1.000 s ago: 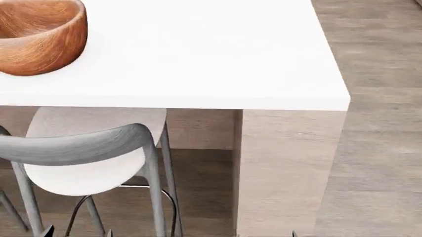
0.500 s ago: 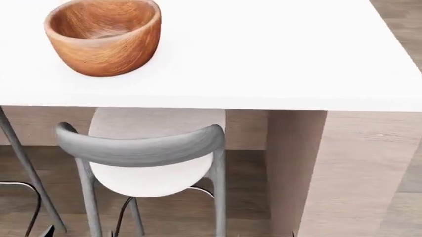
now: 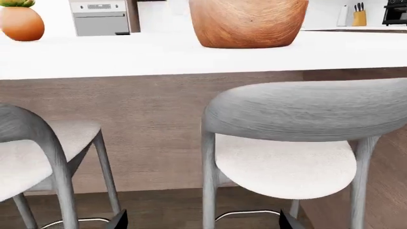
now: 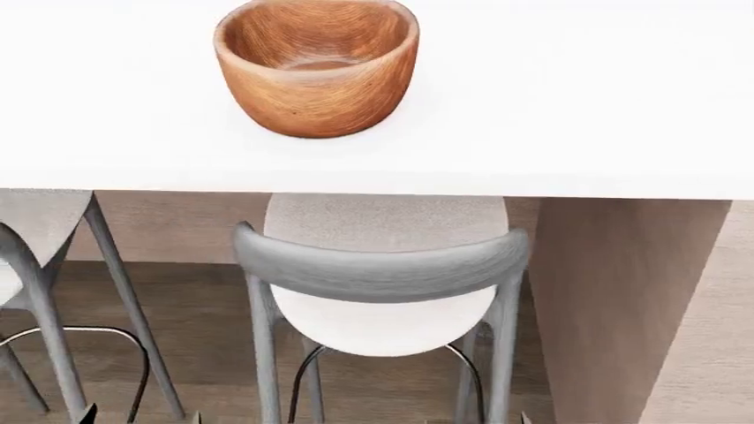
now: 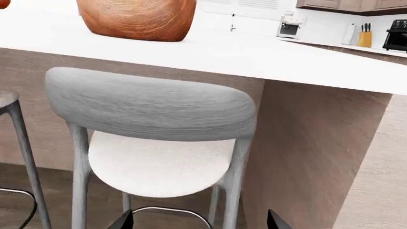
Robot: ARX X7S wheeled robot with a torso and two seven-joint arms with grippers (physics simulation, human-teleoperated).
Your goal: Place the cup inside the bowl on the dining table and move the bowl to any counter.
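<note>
Head downward, wrists low; shared bowl (image 4: 317, 75), stool (image 4: 380, 265)

Bright, even, shadowless simulator light. The white table (image 4: 566, 106) is nearly blown out. No shadow sits under the bowl (image 4: 316, 75). All views are sharp, without blur.

Bowl (image 3: 249, 21) cut by top edge in left wrist view; same in right wrist view (image 5: 137, 18), rim and interior out of frame. Left gripper (image 3: 200, 222): only dark fingertips poke above bottom edge. Right gripper (image 5: 198, 222) likewise. Second stool (image 4: 30, 265) cropped at left edge, head view. Countertop items upper right of right wrist view include a knife block.
</note>
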